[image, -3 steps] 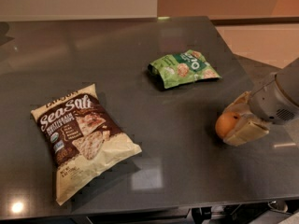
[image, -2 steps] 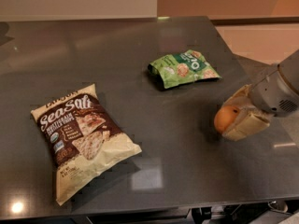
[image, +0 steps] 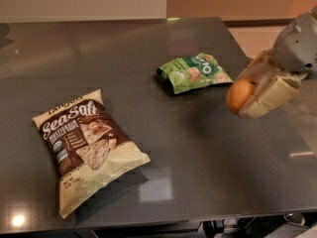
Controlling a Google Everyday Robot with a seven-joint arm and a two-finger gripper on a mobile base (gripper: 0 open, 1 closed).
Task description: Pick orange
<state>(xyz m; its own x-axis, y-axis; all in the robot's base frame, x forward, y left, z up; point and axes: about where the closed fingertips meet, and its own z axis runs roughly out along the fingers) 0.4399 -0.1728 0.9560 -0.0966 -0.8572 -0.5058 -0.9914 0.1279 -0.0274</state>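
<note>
The orange (image: 239,95) is a small round orange fruit held between the cream-coloured fingers (image: 270,97) of my gripper (image: 247,94) at the right side of the view. The gripper is shut on it and holds it lifted above the dark grey table (image: 198,152), near the table's right edge. The arm reaches in from the upper right.
A large brown and cream SeaSalt chip bag (image: 86,145) lies at the front left of the table. A small green snack bag (image: 194,72) lies at the centre right, just left of the gripper. The table's right edge runs under the gripper.
The gripper has risen with the orange in it, lifting the fruit off the table surface and slightly up and back.
</note>
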